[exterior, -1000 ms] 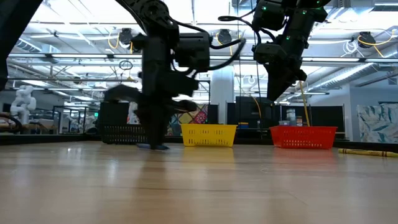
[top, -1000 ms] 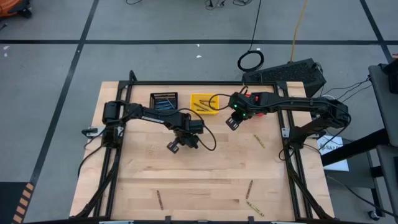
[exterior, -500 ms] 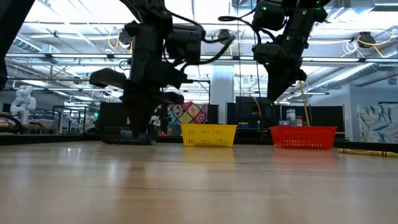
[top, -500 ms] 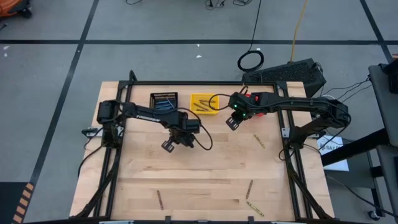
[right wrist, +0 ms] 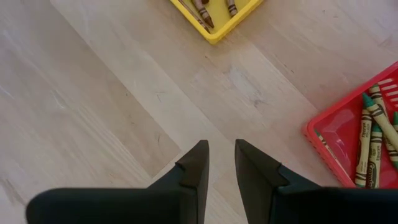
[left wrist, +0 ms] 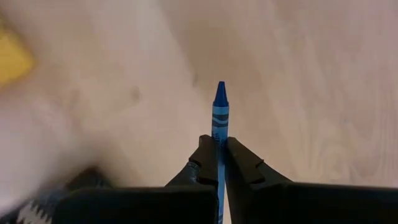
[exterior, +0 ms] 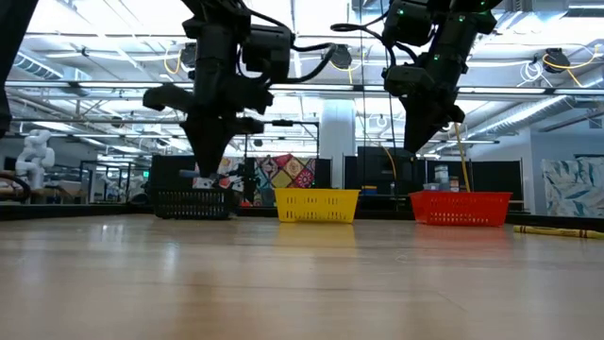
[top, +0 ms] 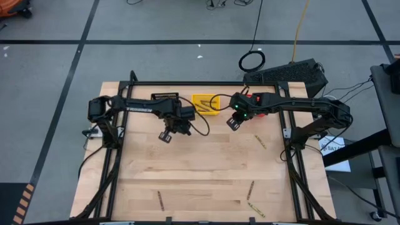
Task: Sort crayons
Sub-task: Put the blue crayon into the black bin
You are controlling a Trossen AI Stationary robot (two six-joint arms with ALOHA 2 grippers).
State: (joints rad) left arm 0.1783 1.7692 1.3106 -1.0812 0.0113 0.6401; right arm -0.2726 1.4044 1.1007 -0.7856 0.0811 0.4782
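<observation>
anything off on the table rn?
Nothing damaged. Loose crayons are unsorted near the table's front: one, another, a third, and one at the right. Left gripper holds a blue crayon; right gripper is empty.

Your left gripper (left wrist: 218, 163) pinches one blue crayon (left wrist: 220, 111), tip pointing straight out past the fingers, up above the table. Brown crayons (right wrist: 203, 13) lie in the yellow bin (right wrist: 219, 31). Green crayons (right wrist: 371, 149) lie in the red bin (right wrist: 328, 148). A few more crayons (top: 260, 142) lie loose on the wood, well apart.
</observation>
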